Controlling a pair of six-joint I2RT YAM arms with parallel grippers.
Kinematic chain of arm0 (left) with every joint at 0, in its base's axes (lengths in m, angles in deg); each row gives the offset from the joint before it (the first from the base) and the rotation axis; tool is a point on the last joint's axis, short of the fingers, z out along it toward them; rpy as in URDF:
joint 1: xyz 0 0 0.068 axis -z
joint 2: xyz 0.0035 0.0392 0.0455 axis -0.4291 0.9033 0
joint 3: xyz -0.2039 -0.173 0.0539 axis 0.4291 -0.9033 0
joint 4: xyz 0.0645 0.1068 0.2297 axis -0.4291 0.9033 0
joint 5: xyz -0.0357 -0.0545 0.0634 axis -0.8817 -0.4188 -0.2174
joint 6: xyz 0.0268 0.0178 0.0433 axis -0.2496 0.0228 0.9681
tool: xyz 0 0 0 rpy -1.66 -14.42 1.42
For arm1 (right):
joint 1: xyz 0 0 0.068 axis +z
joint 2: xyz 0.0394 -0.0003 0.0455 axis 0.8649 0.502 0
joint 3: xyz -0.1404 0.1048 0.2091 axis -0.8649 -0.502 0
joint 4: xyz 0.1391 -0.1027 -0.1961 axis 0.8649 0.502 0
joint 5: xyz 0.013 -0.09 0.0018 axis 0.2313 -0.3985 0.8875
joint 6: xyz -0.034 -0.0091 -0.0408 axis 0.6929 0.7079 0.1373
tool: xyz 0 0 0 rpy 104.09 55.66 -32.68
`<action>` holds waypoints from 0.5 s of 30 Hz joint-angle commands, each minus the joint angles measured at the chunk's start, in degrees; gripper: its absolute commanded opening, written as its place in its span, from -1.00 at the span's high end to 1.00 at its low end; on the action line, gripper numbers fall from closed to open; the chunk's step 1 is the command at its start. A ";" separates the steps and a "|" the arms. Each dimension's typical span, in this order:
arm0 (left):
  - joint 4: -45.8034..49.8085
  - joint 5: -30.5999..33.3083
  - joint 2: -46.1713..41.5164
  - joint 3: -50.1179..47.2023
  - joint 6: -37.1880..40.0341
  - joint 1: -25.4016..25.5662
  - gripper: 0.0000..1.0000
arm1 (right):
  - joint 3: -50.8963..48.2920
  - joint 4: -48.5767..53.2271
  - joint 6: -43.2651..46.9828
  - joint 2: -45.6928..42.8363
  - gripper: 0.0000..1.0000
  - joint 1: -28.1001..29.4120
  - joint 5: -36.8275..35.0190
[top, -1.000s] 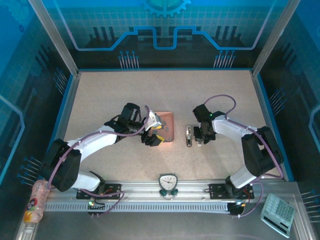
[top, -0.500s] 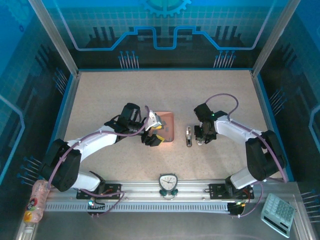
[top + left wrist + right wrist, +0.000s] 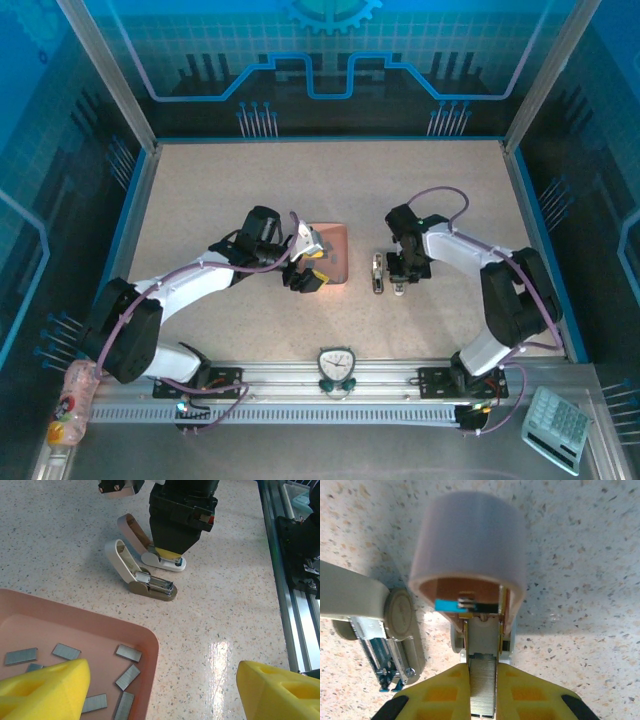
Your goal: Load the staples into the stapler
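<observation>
Two arms. The left gripper [image 3: 308, 275] stays over the pink tray [image 3: 75, 630], jaws wide and empty. The right gripper [image 3: 400, 276] has edged closer over the pink stapler [image 3: 469, 540], jaws pinching a staple strip [image 3: 482, 680] in line with the open channel. Insertion looks imminent. Spare staples [image 3: 128, 653] lie in the tray.

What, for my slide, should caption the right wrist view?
Right gripper holds a staple strip lined up with the open stapler.

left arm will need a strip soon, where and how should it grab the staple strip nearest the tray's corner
Probably pinch the staple strip across its long edges at mid-length, coming straight down: it lies flat on the pink tray floor, apart from its neighbours. The rim is close, so the left gripper needs care there.
</observation>
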 commanded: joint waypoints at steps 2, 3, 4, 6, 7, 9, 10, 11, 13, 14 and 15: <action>1.70 0.00 0.15 1.70 2.35 0.83 -0.56 | 2.20 4.82 1.23 2.41 0.70 -0.88 2.47; 1.71 0.14 0.09 1.68 2.48 0.84 -0.56 | 2.17 4.49 1.20 2.07 0.70 -0.84 2.69; 1.82 0.23 0.06 1.67 2.48 0.84 -0.56 | 2.05 4.03 1.14 1.47 0.70 -0.88 2.81; 1.75 0.23 -0.02 1.66 2.47 0.89 -0.56 | 1.85 3.17 0.74 -0.64 0.70 -0.88 2.23; 1.76 0.23 -0.05 1.68 2.48 0.92 -0.56 | 1.65 2.79 0.57 -1.60 0.70 -0.88 1.72; 1.71 0.14 -0.02 1.71 2.51 0.93 -0.56 | 1.01 1.92 0.39 -4.13 0.70 -0.88 0.33; 1.71 0.16 -0.02 1.68 2.46 0.90 -0.56 | 0.67 1.73 0.25 -5.04 0.70 -0.88 -0.12; 1.73 0.14 -0.03 1.68 2.46 0.90 -0.56 | 0.33 1.46 0.13 -5.85 0.70 -0.88 -0.69; 1.76 0.14 -0.11 1.73 2.47 0.89 -0.56 | -0.20 1.05 -0.12 -6.89 0.70 -0.88 -1.07; 1.71 0.15 -0.13 1.70 2.53 1.02 -0.56 | -0.60 0.63 -0.29 -7.39 0.70 -0.87 -1.10; 1.72 0.14 -0.11 1.70 2.52 1.03 -0.56 | -0.97 0.19 -0.48 -7.74 0.70 -0.87 -0.89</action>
